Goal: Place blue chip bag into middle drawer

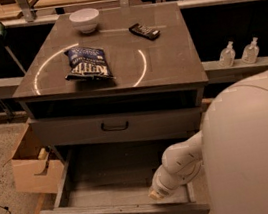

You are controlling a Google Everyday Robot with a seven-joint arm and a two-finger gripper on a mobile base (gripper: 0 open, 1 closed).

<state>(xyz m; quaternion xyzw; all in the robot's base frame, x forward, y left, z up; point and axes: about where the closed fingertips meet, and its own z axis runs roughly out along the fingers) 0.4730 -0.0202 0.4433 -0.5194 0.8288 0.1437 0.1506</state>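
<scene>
The blue chip bag (88, 63) lies flat on the grey cabinet top (167, 63), left of centre, inside a bright ring of light. The middle drawer (115, 210) stands pulled out below the closed top drawer (114, 126), and what shows of its inside is bare. My white arm (181, 162) reaches down over the drawer's right half. My gripper (154, 194) is at the arm's tip, just inside the drawer's front wall and far below the bag. It holds nothing that I can see.
A white bowl (85, 19) and a small flat black packet (144, 31) sit at the back of the cabinet top. A cardboard box (32, 165) stands on the floor left of the drawer. Two clear bottles (239, 53) stand on a ledge at right. My white body (257, 150) fills the lower right.
</scene>
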